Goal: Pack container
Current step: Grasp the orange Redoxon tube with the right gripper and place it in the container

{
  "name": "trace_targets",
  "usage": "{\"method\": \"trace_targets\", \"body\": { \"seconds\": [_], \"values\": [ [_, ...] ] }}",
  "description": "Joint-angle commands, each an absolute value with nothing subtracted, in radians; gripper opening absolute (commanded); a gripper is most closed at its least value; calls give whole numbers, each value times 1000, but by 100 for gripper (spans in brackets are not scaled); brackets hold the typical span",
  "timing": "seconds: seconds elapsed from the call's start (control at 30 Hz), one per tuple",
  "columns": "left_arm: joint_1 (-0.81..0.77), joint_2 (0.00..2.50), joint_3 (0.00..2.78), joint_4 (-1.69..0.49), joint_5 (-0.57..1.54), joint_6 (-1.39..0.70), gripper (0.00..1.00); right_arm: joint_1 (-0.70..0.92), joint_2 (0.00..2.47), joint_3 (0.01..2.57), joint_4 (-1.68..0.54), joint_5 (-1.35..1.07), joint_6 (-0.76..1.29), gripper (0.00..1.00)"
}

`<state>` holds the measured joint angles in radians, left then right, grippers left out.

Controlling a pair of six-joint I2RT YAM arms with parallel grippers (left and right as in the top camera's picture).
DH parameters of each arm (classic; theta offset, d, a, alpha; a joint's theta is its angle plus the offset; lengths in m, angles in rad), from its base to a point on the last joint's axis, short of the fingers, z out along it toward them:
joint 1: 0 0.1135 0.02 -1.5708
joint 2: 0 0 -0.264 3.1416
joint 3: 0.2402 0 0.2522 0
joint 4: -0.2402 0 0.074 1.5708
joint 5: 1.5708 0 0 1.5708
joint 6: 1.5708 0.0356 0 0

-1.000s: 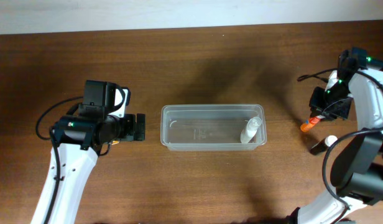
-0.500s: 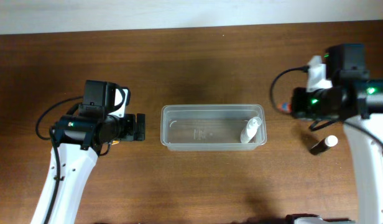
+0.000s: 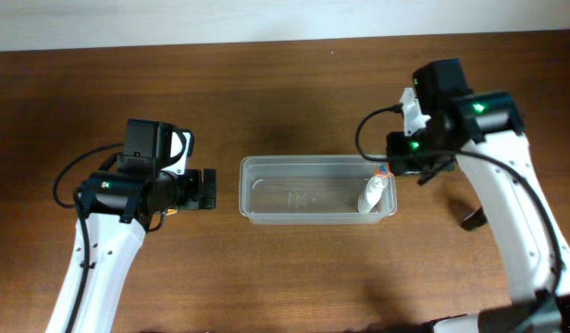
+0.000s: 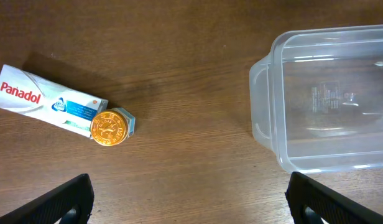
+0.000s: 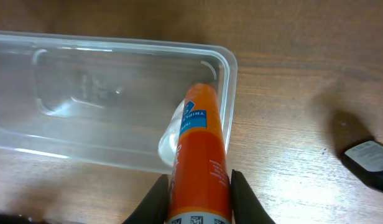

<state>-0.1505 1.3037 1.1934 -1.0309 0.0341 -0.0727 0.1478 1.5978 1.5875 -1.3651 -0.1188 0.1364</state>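
Note:
The container (image 3: 313, 191) is a clear plastic tub at the table's middle; it also shows in the left wrist view (image 4: 328, 106) and the right wrist view (image 5: 104, 93). A small white bottle (image 3: 373, 192) leans in its right end. My right gripper (image 5: 199, 193) is shut on an orange tube (image 5: 200, 155) and holds it over the tub's right rim; its tip (image 3: 383, 170) shows from overhead. My left gripper (image 4: 191, 199) is open and empty, just left of the tub.
A Panadol box (image 4: 45, 102) and a small gold-capped jar (image 4: 110, 126) lie on the wood left of the tub. A dark tube with a white cap (image 5: 369, 158) lies on the table right of the tub (image 3: 472, 220).
My right arm has swung from the table's right edge leftward to the tub's right end, carrying the orange tube. The left arm has not moved.

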Motion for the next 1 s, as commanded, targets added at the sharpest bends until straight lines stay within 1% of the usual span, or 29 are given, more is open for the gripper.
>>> {"method": "trace_targets", "body": {
  "seconds": [0.0, 0.43, 0.5, 0.6, 0.73, 0.97],
  "values": [
    [-152, 1308, 1214, -1030, 34, -75, 99, 158, 1644, 1594, -1364, -121, 147, 18],
    [-152, 1308, 1214, -1030, 34, -75, 99, 158, 1789, 1569, -1300, -120, 147, 18],
    [-152, 1308, 1214, -1030, 34, -75, 99, 158, 1797, 1568, -1296, -120, 147, 19],
    [-152, 1308, 1214, -1030, 34, -75, 99, 158, 1804, 1568, -1294, -120, 147, 25],
    [-152, 1308, 1214, -1030, 34, -75, 99, 158, 1806, 1568, -1294, -120, 147, 29],
    [-152, 1308, 1214, -1030, 34, -75, 99, 158, 1806, 1568, -1295, -120, 147, 30]
  ]
}}
